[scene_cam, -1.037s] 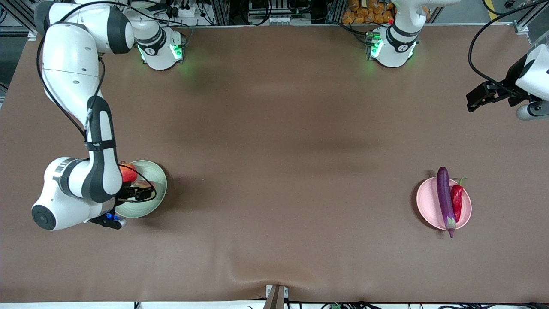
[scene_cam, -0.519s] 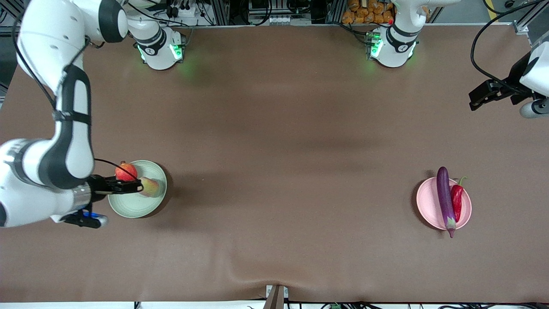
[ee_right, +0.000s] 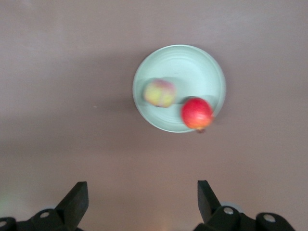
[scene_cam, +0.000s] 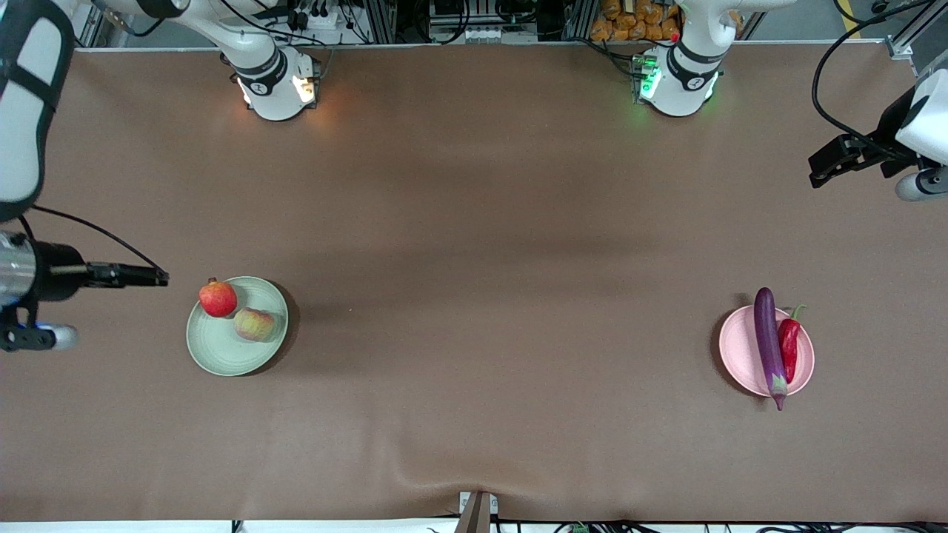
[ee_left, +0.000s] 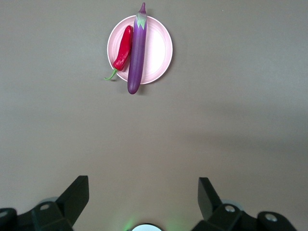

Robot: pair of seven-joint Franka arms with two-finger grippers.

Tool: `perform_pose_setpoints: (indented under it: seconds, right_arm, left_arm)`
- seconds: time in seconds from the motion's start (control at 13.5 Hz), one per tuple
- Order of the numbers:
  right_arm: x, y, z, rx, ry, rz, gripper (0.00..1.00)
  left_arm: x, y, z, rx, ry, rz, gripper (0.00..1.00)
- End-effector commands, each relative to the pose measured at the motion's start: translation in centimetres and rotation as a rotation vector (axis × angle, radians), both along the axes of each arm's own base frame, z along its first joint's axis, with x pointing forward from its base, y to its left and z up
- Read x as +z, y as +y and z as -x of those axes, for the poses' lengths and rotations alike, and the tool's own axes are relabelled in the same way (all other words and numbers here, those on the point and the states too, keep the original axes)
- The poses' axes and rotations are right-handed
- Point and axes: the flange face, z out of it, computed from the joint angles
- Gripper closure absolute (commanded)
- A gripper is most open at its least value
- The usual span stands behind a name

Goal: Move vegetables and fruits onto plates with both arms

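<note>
Two plates carry all the produce on the brown bench (scene_cam: 474,296), one toward each arm's end. The pale green plate (scene_cam: 222,352) at the right arm's end holds the red pomegranate-like fruit (scene_cam: 218,298) near its rim and the lumpy yellowish-pink fruit (scene_cam: 254,324) just beside it, the two fruits close together but apart. The pale pink plate (scene_cam: 740,348) at the left arm's end holds the purple eggplant (scene_cam: 769,344), which lies across the plate and overhangs its rim at both ends, with the red chili pepper (scene_cam: 789,348) lying alongside it, green stem pointing away from the front camera.

Both arms are raised and hold nothing. The right gripper (scene_cam: 152,277) hangs over bare bench just beside the green plate, toward the right arm's end; its wrist view shows the fingers (ee_right: 77,199) spread wide apart, the plate between them farther off. The left gripper (scene_cam: 822,164) hangs over bare bench at the left arm's end, well apart from the pink plate, its fingers (ee_left: 77,192) likewise spread wide.
</note>
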Motion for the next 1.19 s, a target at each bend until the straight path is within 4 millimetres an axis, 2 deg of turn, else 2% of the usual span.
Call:
perform_pose_setpoints:
  seconds: [0.0,0.07,0.22,0.52,0.67,0.81,0.96,1.04,1.11]
  right_arm:
    - [2.9,0.8,1.5,0.033,-0.030,0.064,0.00]
    - [3.3,0.6,1.7,0.032,-0.034,0.058,0.00]
    - [5.5,0.5,2.6,0.030,-0.069,0.051,0.00]
    - [6.6,0.1,3.1,0.023,-0.085,0.054,0.00]
    - [8.0,-0.5,3.9,0.020,-0.103,0.036,0.00]
    - [9.9,-0.9,5.4,0.011,-0.119,0.030,0.00]
    - [10.9,-2.4,6.8,-0.012,-0.110,0.013,0.00]
    - [11.2,-2.0,7.4,-0.001,-0.111,0.007,0.00]
    - [11.8,-3.1,8.3,-0.017,-0.122,0.004,0.00]
  left_arm:
    - [0.7,-0.1,1.4,-0.008,0.002,0.020,0.00]
    - [0.8,-0.1,1.4,-0.010,0.000,0.020,0.00]
    - [0.9,-0.2,1.4,-0.013,-0.001,0.020,0.00]
    - [0.9,-0.5,1.5,-0.018,0.006,0.019,0.00]
    - [0.8,-0.7,1.7,-0.021,0.016,0.020,0.00]
    - [0.9,-0.8,1.7,-0.020,0.017,0.019,0.00]
    - [1.3,-0.7,2.0,-0.022,0.014,0.018,0.00]
    - [1.3,-0.8,2.0,-0.023,0.014,0.018,0.00]
    - [1.3,-0.9,2.0,-0.023,0.014,0.018,0.00]
